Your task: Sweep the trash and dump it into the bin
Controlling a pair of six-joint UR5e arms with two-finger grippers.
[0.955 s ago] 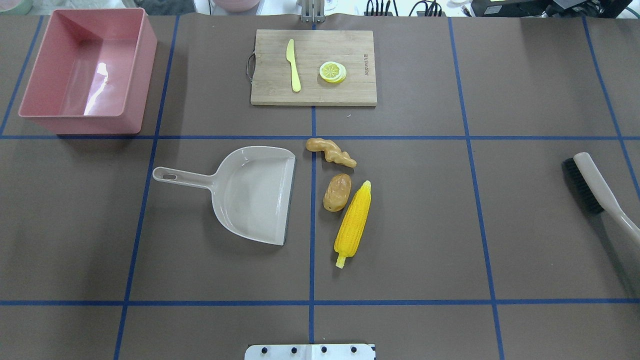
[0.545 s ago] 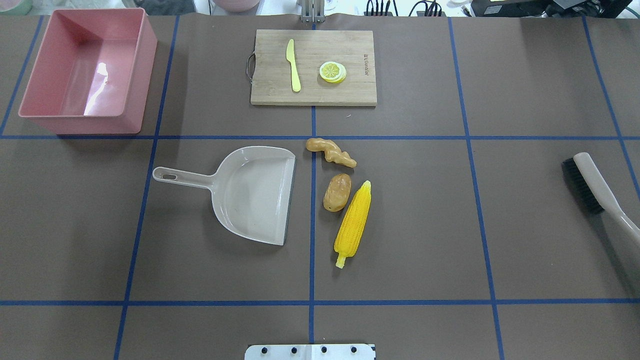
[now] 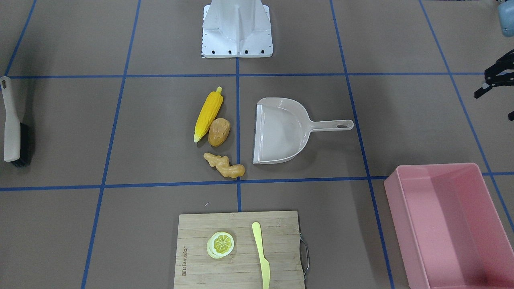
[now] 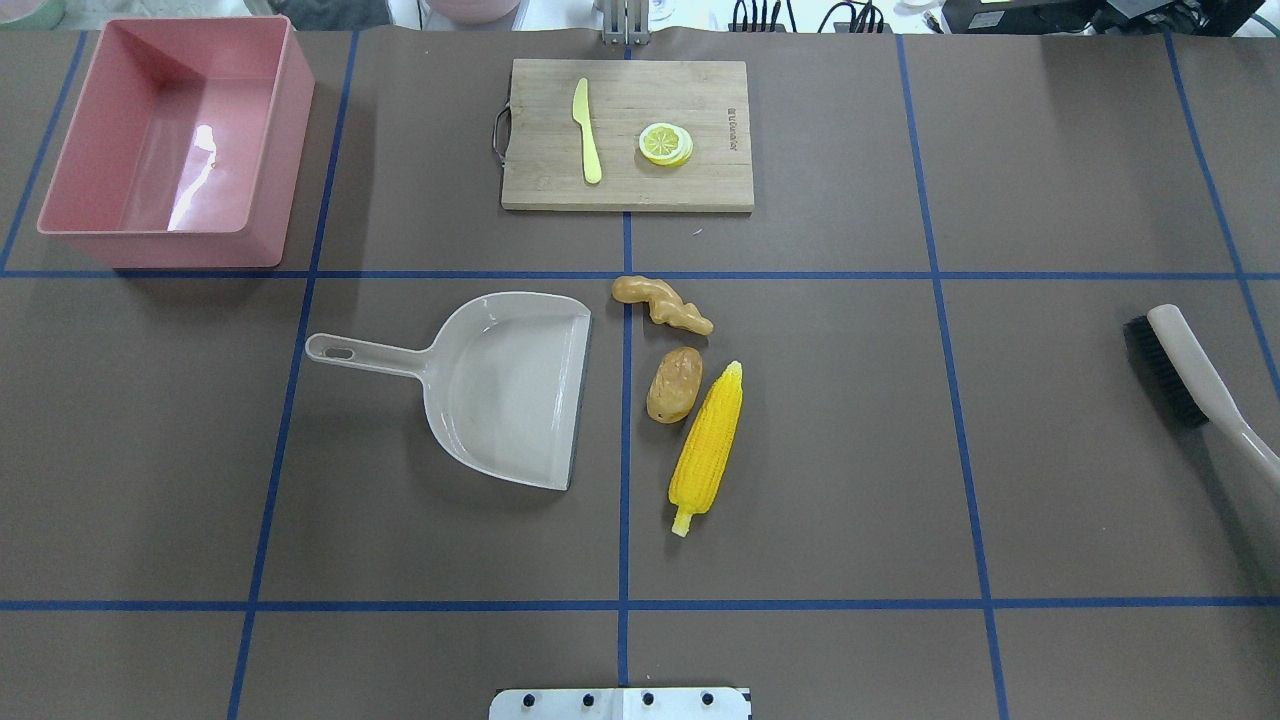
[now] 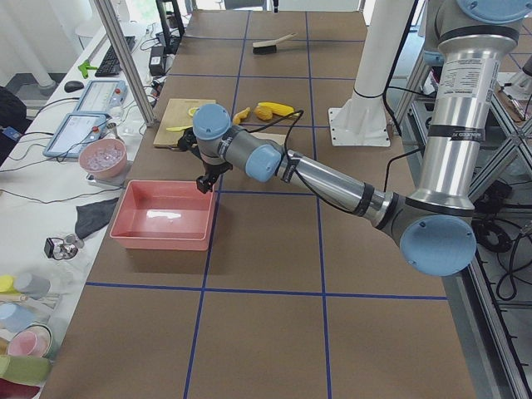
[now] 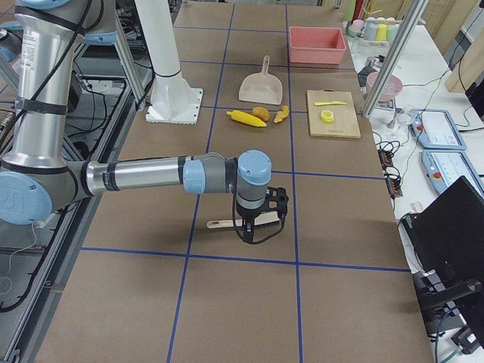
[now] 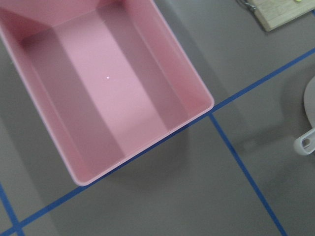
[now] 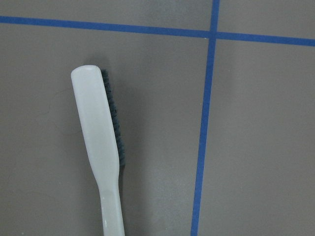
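The trash lies mid-table: a yellow corn cob (image 4: 706, 450) (image 3: 209, 114), a brown potato (image 4: 674, 385) touching it, and a tan ginger root (image 4: 662, 303), all just right of the open mouth of the beige dustpan (image 4: 500, 390). The pink bin (image 4: 295, 140) (image 7: 206, 98) stands empty at the far left. My left gripper (image 3: 496, 86) (image 5: 204, 179) hovers near the bin's corner, cut off by the frame edge; it is open and empty. My right gripper (image 6: 257, 227) hangs over the brush (image 4: 1180, 370) (image 8: 98, 137); it is open.
A wooden cutting board (image 4: 620, 190) at the far middle carries a yellow knife (image 4: 587, 130) and a lemon slice (image 4: 665, 143). The white robot base plate (image 4: 620, 705) is at the near edge. Blue tape lines grid the brown table.
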